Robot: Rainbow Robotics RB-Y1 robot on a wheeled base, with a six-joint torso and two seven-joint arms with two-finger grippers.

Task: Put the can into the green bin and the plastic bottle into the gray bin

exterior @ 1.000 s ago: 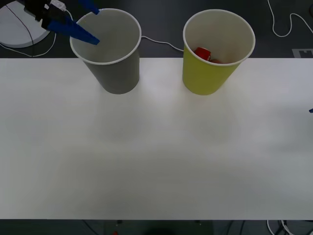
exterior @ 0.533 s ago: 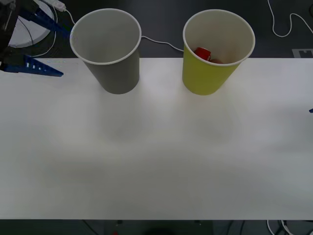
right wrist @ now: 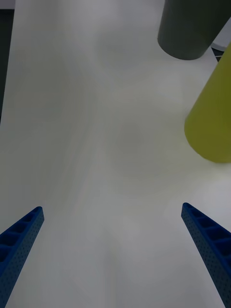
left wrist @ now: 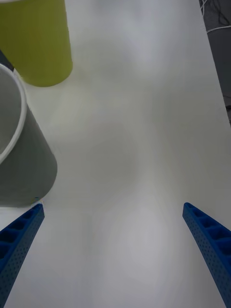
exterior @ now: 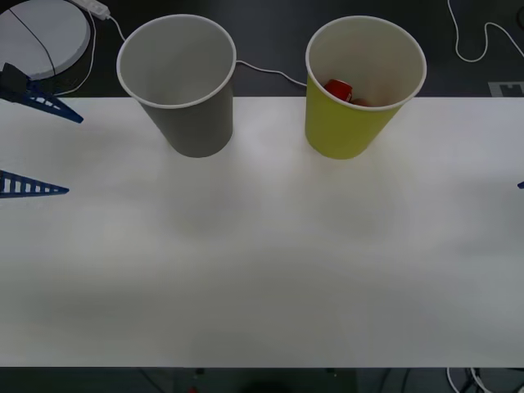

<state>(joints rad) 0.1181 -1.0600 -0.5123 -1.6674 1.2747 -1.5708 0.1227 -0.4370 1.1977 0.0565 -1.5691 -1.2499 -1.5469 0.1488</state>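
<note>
So the left gripper (exterior: 29, 147) had backed right off since a second earlier. Back then it was up over the rim of the gray bin (exterior: 184, 90), and half a second later it was already out past that bin's side. By this moment it sat way over at the left edge of the white table (exterior: 262, 270), well apart from the gray bin. Its two blue ribbed fingers (exterior: 37, 102) were spread wide with nothing between them. The left wrist view agreed: fingers at both corners, bare tabletop in the gap, the gray bin close by and the green bin (exterior: 360, 90) farther off.

Nothing else had budged. Both bins stood upright along the far side of the table, gray on the robot's left and green on the right, with a clear gap between them. The can (exterior: 339, 88) lay down inside the green bin against its back wall, just a bit of red showing over the rim. I couldn't see the bottom of the gray bin from the front, so no clue what was in there.

The right gripper (right wrist: 113, 250) was parked over the right side of the table, only a sliver of blue at the front view's edge. Its wrist view showed the fingers wide apart and empty over bare table, with both bins well ahead of it.

A white cable (exterior: 270, 72) ran along the dark floor behind the bins.
</note>
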